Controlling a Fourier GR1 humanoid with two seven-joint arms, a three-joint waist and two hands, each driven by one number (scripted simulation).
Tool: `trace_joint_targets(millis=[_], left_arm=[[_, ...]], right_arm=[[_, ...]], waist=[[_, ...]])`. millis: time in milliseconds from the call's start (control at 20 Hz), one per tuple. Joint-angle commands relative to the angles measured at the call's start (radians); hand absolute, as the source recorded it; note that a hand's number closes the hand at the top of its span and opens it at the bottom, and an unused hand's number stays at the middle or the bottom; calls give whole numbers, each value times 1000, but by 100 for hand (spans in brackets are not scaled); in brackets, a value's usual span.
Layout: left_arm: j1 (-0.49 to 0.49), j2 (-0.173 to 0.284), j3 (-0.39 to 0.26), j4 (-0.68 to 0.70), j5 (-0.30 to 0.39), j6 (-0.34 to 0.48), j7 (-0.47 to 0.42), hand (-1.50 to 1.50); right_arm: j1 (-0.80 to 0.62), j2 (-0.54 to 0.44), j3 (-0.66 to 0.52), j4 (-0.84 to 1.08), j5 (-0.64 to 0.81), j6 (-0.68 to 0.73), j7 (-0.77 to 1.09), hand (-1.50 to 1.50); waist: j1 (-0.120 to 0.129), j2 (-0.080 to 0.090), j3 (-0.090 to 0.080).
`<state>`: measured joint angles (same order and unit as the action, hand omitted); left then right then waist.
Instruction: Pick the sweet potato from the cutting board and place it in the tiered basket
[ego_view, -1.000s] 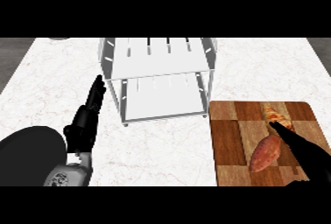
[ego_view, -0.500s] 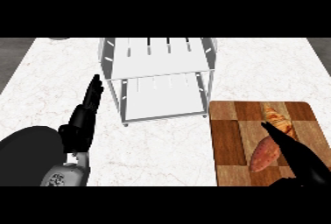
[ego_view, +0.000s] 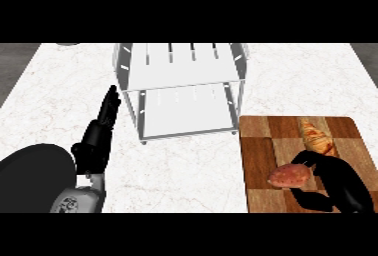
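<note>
The cutting board (ego_view: 258, 165) is checkered wood, matt brown. Left of it, the counter (ego_view: 59, 100) looks like pale veined marble, and the tiered basket (ego_view: 181, 90) like white wire metal with smooth shelves.

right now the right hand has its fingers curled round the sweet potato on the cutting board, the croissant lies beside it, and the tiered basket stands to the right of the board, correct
Not quite. In the head view the tiered basket stands to the left of the cutting board, not the right. The rest holds: the right hand has its fingers curled round the sweet potato, and the croissant lies beside it on the board.
</note>
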<state>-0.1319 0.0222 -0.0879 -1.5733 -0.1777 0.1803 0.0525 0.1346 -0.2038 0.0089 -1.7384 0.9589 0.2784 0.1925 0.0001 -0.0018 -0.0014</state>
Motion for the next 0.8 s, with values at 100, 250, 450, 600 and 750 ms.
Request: trace_joint_targets(millis=[100,250,450,600,750], left_arm=[[-41,-3,20,82,-6,-3,-16,0],[-32,39,38,18,9,-29,1,0],[-49,2,-16,16,9,-45,-7,0],[-51,-21,-35,36,-6,-29,5,0],[-32,-15,-20,27,15,-39,4,0]], right_arm=[[-8,17,30,92,110,-158,-43,150],[-91,132,274,10,327,-38,223,150],[-177,199,490,115,467,100,364,150],[-250,201,623,143,452,151,558,150],[-330,202,745,134,405,154,784,150]], waist=[[-3,2,1],[15,2,-1],[99,11,-10],[91,9,-3],[80,3,-1]])
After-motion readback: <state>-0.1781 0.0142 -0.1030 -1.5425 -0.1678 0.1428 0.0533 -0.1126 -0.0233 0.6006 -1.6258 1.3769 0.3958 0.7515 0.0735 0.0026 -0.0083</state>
